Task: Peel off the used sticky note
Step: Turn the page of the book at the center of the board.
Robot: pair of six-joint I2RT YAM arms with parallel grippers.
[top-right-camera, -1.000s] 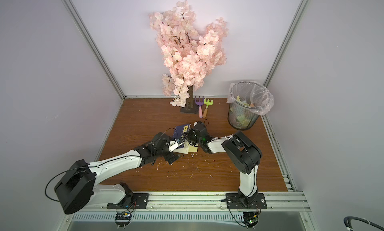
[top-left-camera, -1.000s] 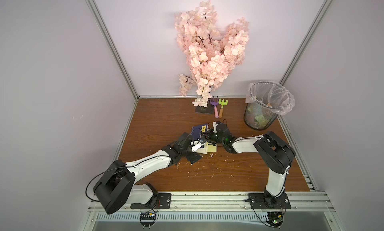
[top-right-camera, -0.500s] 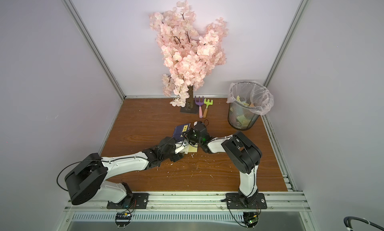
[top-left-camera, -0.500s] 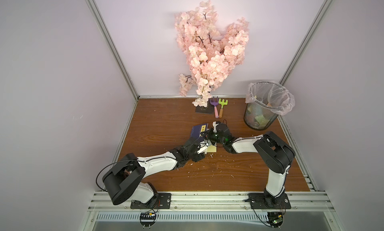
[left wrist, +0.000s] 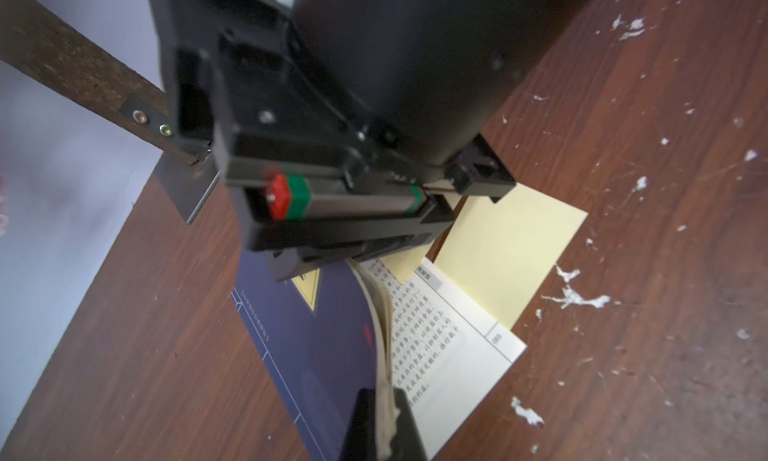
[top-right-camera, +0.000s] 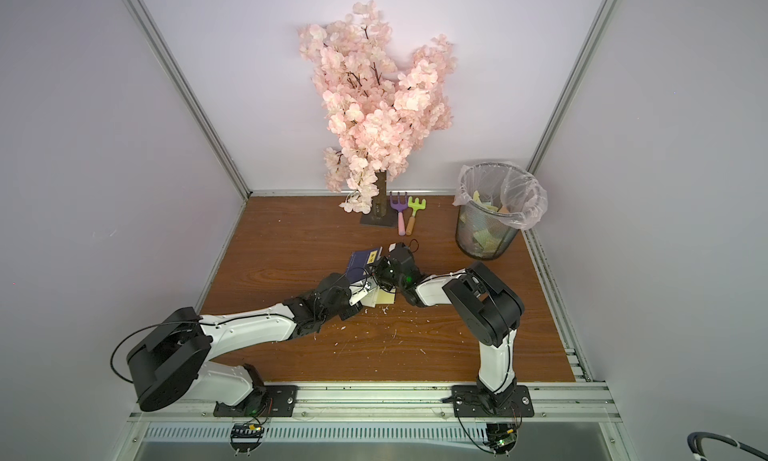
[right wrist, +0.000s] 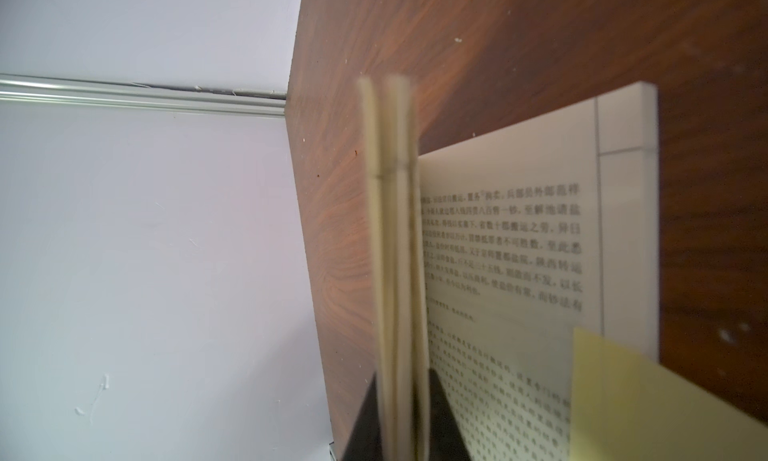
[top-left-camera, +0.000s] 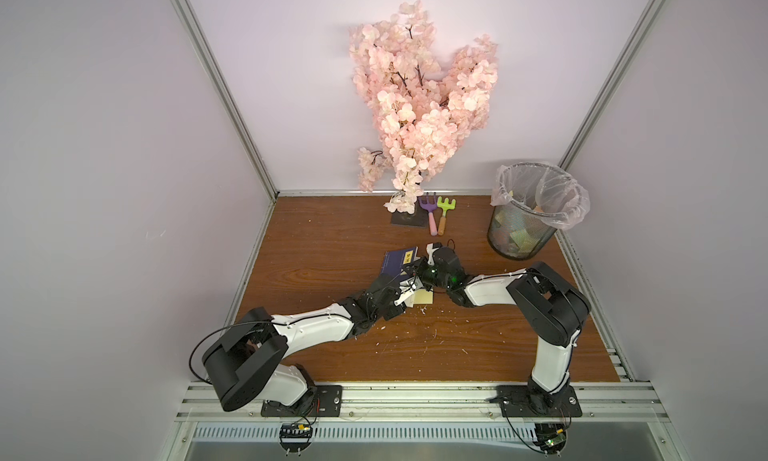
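A: Now, why clench the left gripper (left wrist: 384,396) on that sheaf of pages (left wrist: 382,326)?
B: Props the book (top-left-camera: 397,263) open mid-table, likely — bares the sticky note (left wrist: 511,251).
A: And the right gripper (right wrist: 403,380)?
B: Straddles the same pages; gripping or slack, cannot tell.
A: And the note's look?
B: Pale yellow, no writing visible — one end on the printed page, rest jutting past the book's near-right edge over the table (left wrist: 623,147).

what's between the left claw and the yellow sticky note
The book's open printed page, seen in the left wrist view: the left claw pinches the raised pages beside it, and the yellow sticky note lies at its far edge.
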